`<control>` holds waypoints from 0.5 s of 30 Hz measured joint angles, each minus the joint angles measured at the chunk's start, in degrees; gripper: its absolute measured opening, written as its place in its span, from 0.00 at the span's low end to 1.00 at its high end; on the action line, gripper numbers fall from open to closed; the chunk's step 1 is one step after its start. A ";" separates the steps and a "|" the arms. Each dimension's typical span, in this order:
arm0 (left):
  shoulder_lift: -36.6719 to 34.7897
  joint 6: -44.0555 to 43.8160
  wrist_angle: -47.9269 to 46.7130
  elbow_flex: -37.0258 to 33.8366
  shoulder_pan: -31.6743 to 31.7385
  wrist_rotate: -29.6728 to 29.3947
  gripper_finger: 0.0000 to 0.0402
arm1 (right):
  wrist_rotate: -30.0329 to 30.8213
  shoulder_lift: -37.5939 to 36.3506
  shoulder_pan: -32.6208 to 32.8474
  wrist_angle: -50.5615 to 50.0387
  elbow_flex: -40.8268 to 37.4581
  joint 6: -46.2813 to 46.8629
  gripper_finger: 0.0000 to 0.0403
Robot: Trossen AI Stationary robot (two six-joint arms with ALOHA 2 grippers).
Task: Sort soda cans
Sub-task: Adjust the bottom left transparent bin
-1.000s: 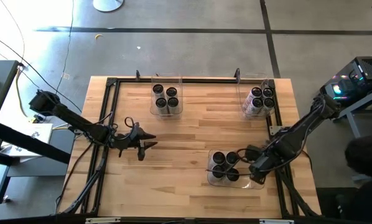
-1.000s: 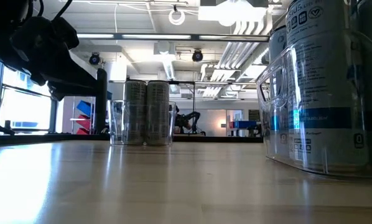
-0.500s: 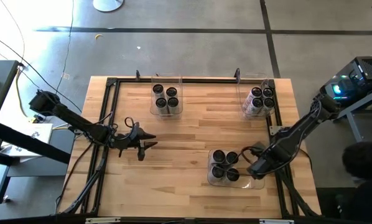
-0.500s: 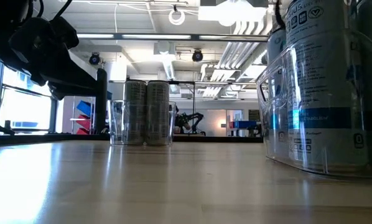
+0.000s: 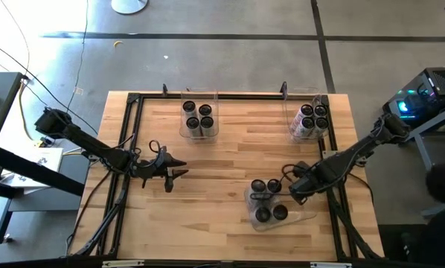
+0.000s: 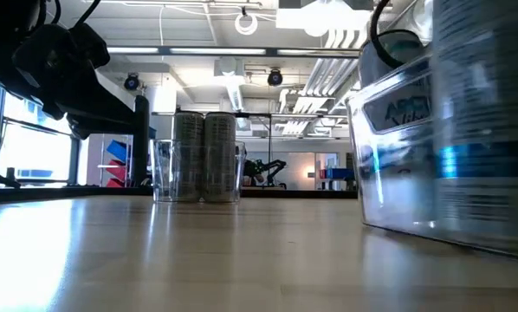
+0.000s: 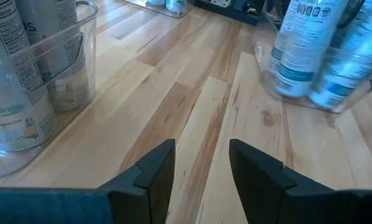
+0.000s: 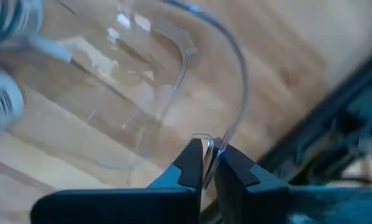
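The right wrist view shows what the high view cannot: the right gripper (image 8: 208,155) is pinched shut on the thin clear rim of the near bin (image 8: 173,93), the plastic wall caught between its 2 fingertips. From above, that gripper (image 5: 291,186) sits at the bin's (image 5: 286,221) right side, near the table's front right corner, and the bin stands skewed to the table edges with 4 soda cans (image 5: 266,201) in it.

The left wrist view shows the left gripper (image 7: 201,165) with its fingers parted over bare wood, holding nothing. The high view puts it (image 5: 179,167) near the table's left edge.

The low view gives the near bin as a large blurred shape (image 6: 389,165) at the right.

2 more bins stand along the back edge: the back left bin (image 5: 185,128) with 4 cans (image 5: 198,115), and the back right bin (image 5: 293,128) in the back right corner with more cans (image 5: 312,117).

The table (image 5: 222,160) is pale butcher-block wood inside a black frame (image 5: 137,97), on a grey concrete floor (image 5: 207,45). The low view looks into a hall with ceiling ducts (image 6: 328,74).

Compared with a second ago, the right gripper has closed and moved down, and the near bin has turned from square to skewed. The left arm has not moved.
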 joint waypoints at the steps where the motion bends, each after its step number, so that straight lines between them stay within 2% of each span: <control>1: 0.00 0.00 0.00 0.00 -0.01 -0.01 0.37 | 0.93 0.00 -1.04 0.18 0.02 -2.42 0.04; 8: 0.00 0.00 0.03 0.00 -0.01 -0.01 0.37 | 8.13 0.09 -9.52 0.80 -0.09 -19.65 0.04; 15: 0.00 -0.10 0.03 0.00 -0.01 -0.01 0.37 | 13.49 0.18 -17.90 8.30 -0.28 -33.21 0.04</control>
